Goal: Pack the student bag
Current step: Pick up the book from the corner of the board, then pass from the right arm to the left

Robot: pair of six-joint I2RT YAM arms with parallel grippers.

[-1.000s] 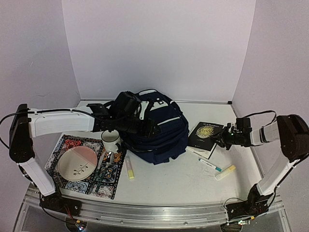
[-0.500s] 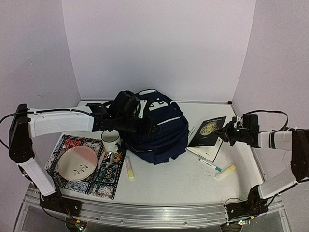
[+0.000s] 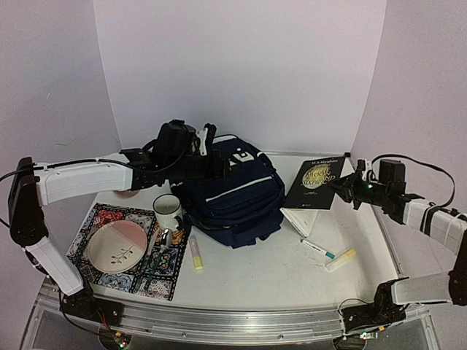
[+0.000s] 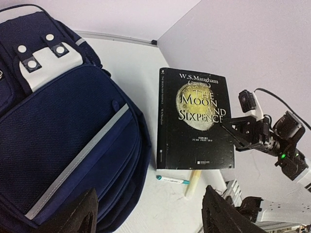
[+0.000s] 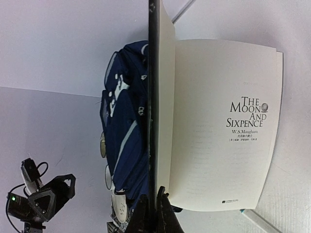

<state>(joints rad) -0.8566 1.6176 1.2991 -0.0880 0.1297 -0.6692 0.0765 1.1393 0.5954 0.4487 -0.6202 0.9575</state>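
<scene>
At the left claw [image 4: 149, 199]: spread wide, gripping nothing, both dark fingers [image 4: 77, 216] hanging free in the air. Beneath it: the student bag [image 3: 233, 197], dark navy, lying flat on the counter [image 3: 270, 273], front pocket with its pale stripe facing up, white patch with four snaps at the far end.

At the right claw [image 3: 341, 188]: clamped shut on the book [image 4: 194, 126], a black paperback with "The Moon and Sixpence" in gold. Grips only the outer edge of the front cover, holding it raised and tilted above the counter. Beside that cover, the pale pages [image 5: 223, 126] splayed away from it, title page exposed. No telling about contact between the lowest pages and the counter.

To the left of the right claw, past the book: the bag, well apart from the fingertips, just beside the hanging pages. On the near side of the right claw, down on the counter: a white pen [image 3: 318, 249] with a teal cap and a yellow highlighter [image 3: 340, 259], close beside each other.

On the near side of the left claw, just beside the bag: a white mug [image 3: 167, 211], upright on a patterned mat [image 3: 106, 216]. Nearer again, on the same mat: a pink-and-cream plate [image 3: 115, 246]. Off the mat's right edge, on bare counter: a second yellow highlighter [image 3: 195, 253].
</scene>
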